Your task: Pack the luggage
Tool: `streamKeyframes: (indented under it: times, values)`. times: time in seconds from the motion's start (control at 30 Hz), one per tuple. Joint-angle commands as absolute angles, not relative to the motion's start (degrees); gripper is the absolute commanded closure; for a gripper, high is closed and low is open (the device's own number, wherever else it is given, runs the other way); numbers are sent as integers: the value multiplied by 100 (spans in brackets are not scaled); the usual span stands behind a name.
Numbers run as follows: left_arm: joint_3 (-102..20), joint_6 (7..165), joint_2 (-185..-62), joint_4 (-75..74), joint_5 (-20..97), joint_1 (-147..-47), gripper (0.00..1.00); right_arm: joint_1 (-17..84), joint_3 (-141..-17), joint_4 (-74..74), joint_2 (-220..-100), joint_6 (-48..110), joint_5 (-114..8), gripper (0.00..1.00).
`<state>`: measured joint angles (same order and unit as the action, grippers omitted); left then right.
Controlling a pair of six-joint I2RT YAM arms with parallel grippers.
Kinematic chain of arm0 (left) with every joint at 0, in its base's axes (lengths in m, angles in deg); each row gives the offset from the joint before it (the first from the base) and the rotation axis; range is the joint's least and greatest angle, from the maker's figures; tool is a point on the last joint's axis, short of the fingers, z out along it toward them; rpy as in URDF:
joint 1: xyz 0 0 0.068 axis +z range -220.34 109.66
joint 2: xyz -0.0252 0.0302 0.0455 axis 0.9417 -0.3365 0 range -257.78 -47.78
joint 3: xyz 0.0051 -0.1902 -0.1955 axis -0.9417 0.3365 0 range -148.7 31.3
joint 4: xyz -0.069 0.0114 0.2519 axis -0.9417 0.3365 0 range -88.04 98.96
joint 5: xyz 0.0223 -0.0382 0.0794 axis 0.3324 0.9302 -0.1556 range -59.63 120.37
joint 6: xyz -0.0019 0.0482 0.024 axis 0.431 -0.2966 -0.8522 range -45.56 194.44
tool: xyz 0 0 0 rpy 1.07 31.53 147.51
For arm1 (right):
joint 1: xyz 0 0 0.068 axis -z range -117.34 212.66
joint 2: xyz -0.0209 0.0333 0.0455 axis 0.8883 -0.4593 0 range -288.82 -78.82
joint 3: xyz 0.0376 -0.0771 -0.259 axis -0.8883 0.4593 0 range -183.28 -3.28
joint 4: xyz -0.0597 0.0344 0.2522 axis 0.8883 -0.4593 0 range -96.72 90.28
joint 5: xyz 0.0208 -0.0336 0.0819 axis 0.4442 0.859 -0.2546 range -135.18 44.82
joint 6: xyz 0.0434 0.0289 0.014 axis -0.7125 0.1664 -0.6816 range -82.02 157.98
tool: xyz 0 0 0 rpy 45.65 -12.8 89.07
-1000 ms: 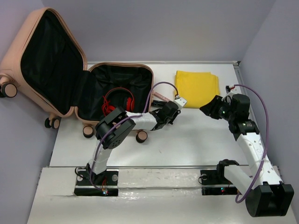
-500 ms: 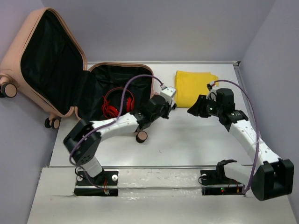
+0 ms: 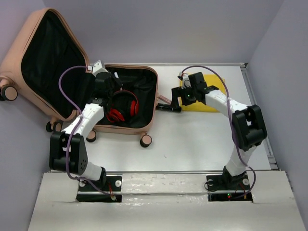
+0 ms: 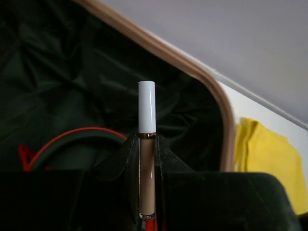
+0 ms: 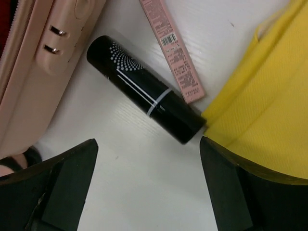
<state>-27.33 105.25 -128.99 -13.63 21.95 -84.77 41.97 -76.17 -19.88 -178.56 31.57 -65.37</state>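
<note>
The luggage (image 3: 126, 131) lay open at the counter's far-left corner, red headphones (image 3: 121, 108) inside; our left gripper (image 4: 147, 144) clenched a white-capped tube (image 4: 147, 110) over it; our right gripper (image 5: 147, 144), spread, hung over the unpacked black tube (image 5: 144, 96).

**Arm hardware as I logged it from the remote feeds**

I recorded that the left arm (image 3: 82, 122) and right arm (image 3: 219, 101) each had white link shells joined by bulky black joint housings (image 3: 248, 127). A purple cable (image 3: 65, 84) ran outside each arm in loose loops. Each arm rose from a flat black base plate (image 3: 98, 185). The left gripper (image 4: 147, 144) and right gripper (image 5: 147, 144) had matte black, wedge-shaped fingers (image 5: 62, 183).
</note>
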Motion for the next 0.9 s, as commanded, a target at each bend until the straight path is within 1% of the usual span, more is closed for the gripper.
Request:
streamKeyframes:
  times: [0.0, 0.03, 0.07, 0.1, 0.13, 0.2, 0.23, 0.3, 0.43, 0.47, 0.5, 0.53, 0.57, 0.6, 0.67, 0.77, 0.83, 0.87]
  values:
    - [-2952, 10977, -13259, -1210, 2194, -7949, 73, 3806, -8562, -2397, -18506, 4263, -6303, 7]
    - [-3030, 10960, -13399, -1166, 2185, -7878, 65, 3753, -8781, -2432, -18760, 4325, -6207, 7]
    - [-3075, 10942, -13470, -1140, 2185, -7834, 43, 3752, -8879, -2476, -18858, 4439, -6153, 7]
    - [-3145, 10924, -13575, -1070, 2176, -7755, 35, 3674, -8976, -2546, -19042, 4501, -6162, 7]
    - [-3172, 10933, -13611, -1043, 2193, -7728, 21, 3603, -9133, -2591, -19131, 4614, -6179, 7]
    - [-3172, 10985, -13620, -1052, 2359, -7693, 14, 3463, -9248, -2678, -19263, 4702, -6110, 6]
    - [-3154, 10995, -13551, -1086, 2448, -7693, 12, 3462, -9284, -2696, -19377, 4738, -6013, 7]
    - [-3128, 11065, -13428, -1131, 2763, -7701, 11, 3305, -9407, -2749, -19500, 4826, -5899, 7]
    - [-2962, 11065, -12683, -1201, 3168, -7999, 11, 3181, -9565, -2775, -19773, 4853, -5723, 15]
    - [-2917, 11013, -12506, -1201, 3230, -8201, 11, 3111, -9583, -2793, -19799, 4844, -5705, 17]
    - [-2865, 10995, -12339, -1201, 3283, -8290, 11, 3110, -9575, -2828, -19826, 4827, -5661, 22]
    - [-2821, 10986, -12163, -1201, 3449, -8351, 11, 3058, -9487, -2820, -19817, 4800, -5600, 25]
    - [-2725, 10986, -11822, -1201, 3764, -8395, 11, 3006, -9434, -2811, -19765, 4713, -5495, 34]
    - [-2671, 10986, -11662, -1192, 3932, -8396, 11, 3005, -9373, -2793, -19738, 4634, -5459, 38]
    - [-2583, 10907, -11215, -1001, 4205, -8396, 11, 2944, -9163, -2688, -19677, 4484, -5424, 38]
    - [-2600, 10583, -10747, -517, 4846, -8396, 10, 2883, -9004, -2451, -19685, 4125, -5397, 37]
    - [-2601, 10128, -10380, -62, 5276, -8396, 8, 2882, -8925, -2337, -19677, 3966, -5345, 40]
    - [-2566, 9977, -10247, 98, 5383, -8396, 5, 2882, -8820, -2188, -19598, 3852, -5336, 44]
